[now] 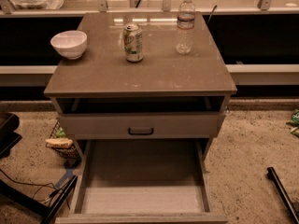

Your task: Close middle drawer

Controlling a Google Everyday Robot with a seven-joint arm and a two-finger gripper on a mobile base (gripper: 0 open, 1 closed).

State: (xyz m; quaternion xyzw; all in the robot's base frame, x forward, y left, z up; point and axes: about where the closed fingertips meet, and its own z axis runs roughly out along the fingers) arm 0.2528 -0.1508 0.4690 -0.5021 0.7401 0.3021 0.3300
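Note:
The middle drawer [142,178] is pulled far out toward me below the cabinet top [140,76]. Its long bare interior is exposed and its front edge [140,218] lies at the bottom of the view. Above it, the taller-fronted uppermost drawer [140,125] with a small dark pull [140,131] stands slightly out. The lowest drawer is hidden under the open one. My gripper is not in view.
A white bowl [68,44], a green can [133,42] and a water bottle [186,24] stand on the cabinet top. A small wire basket [60,143] sits on the floor at left. Dark gear and cables [28,190] lie lower left. A black bar [282,192] lies lower right.

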